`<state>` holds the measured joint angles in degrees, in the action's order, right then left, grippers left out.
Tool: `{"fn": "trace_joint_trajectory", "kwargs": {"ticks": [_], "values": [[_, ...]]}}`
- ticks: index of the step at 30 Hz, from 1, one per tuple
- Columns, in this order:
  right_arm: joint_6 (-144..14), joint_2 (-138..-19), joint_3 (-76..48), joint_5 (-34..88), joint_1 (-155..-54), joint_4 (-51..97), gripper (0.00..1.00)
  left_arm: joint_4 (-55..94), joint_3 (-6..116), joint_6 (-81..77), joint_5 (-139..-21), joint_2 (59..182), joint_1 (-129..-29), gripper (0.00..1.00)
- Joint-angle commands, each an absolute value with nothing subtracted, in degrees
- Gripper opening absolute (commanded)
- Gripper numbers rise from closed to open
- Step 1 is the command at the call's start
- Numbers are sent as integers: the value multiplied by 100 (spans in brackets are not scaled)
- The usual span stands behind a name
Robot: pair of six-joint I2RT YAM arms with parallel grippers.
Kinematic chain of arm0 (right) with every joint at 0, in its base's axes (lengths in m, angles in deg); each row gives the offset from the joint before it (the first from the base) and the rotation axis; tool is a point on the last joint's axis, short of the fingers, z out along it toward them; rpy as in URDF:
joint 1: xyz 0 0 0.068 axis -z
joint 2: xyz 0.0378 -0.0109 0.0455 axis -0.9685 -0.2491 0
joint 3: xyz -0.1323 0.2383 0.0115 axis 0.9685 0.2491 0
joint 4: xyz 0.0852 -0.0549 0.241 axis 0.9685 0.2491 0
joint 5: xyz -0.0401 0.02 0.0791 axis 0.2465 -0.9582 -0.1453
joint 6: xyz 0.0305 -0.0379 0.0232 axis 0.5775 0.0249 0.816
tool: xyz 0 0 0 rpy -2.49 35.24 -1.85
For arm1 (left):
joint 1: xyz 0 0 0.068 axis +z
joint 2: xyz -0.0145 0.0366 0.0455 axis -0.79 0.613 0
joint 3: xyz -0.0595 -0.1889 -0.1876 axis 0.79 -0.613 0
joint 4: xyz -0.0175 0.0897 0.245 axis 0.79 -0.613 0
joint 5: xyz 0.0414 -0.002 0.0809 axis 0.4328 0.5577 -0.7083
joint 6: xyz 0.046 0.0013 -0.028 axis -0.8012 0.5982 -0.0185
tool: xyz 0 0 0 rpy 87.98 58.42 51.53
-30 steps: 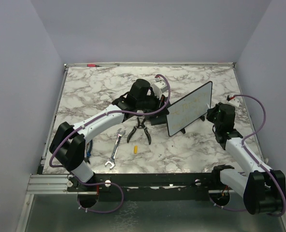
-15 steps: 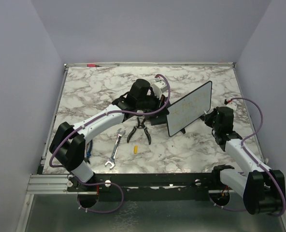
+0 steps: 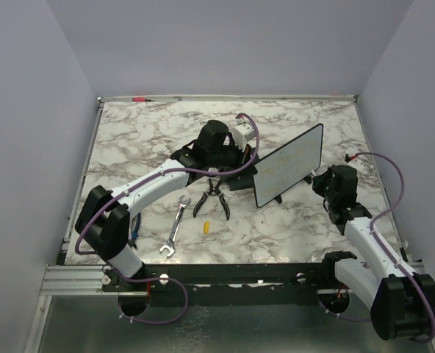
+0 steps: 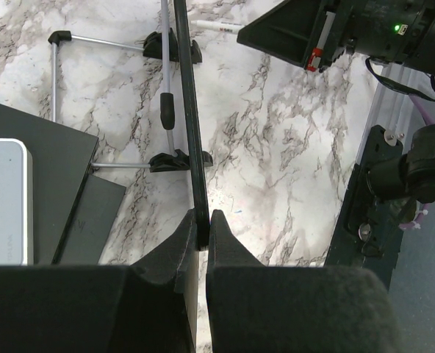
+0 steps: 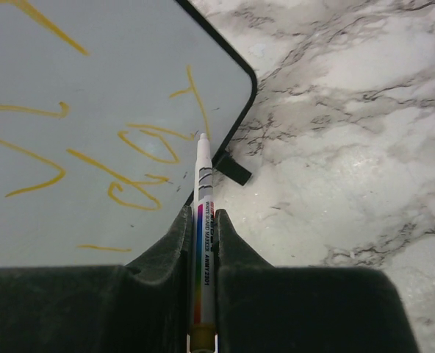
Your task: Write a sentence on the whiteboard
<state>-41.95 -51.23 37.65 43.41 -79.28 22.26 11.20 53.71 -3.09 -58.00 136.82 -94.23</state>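
Your left fingers (image 4: 191, 229) are closed on the thin black frame of the whiteboard (image 4: 187, 110), pinching its edge between the two tips. From there the board runs straight away from those fingers, seen edge-on. Its wire stand and black feet (image 4: 175, 159) sit on the marble bench (image 4: 291, 140) just to their left. Further left of the same fingers lies a black block with a light grey pad (image 4: 4, 200).

Your right fingers (image 5: 181, 232) are clamped on a white marker (image 5: 202, 176), which sticks out straight ahead between them. Its tip is over the board's glossy face (image 5: 92, 66), close to the rounded corner of the frame. You cannot tell from these views whether the tip touches the surface. The sentence (image 5: 133, 147) shows as thin yellow strokes spread to the left of and ahead of the right fingers, with one stroke just beside the marker tip.

From above, the whiteboard (image 3: 289, 173) stands upright on the bench between the two sets of fingers, its written face turned towards the right ones. A pair of pliers (image 3: 211, 198), a wrench (image 3: 175, 229) and a small yellow piece (image 3: 205, 226) lie on the near side of the left fingers, apart from the board.
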Motion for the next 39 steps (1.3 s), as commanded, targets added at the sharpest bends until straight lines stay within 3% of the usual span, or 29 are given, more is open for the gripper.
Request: {"fn": "trace_joint_trajectory", "kwargs": {"ticks": [1,8,39], "values": [[-4064,-5048,3595,5195,-7884,2762,1,937,5486,-294,-5466,13659,-9534,0],[-4077,-5280,3803,4234,-7417,2017,1,930,5482,-298,-5482,13632,-9537,0],[-4125,-5841,3760,3833,-7175,1247,1,934,5482,-308,-5470,13643,-9535,0]]}}
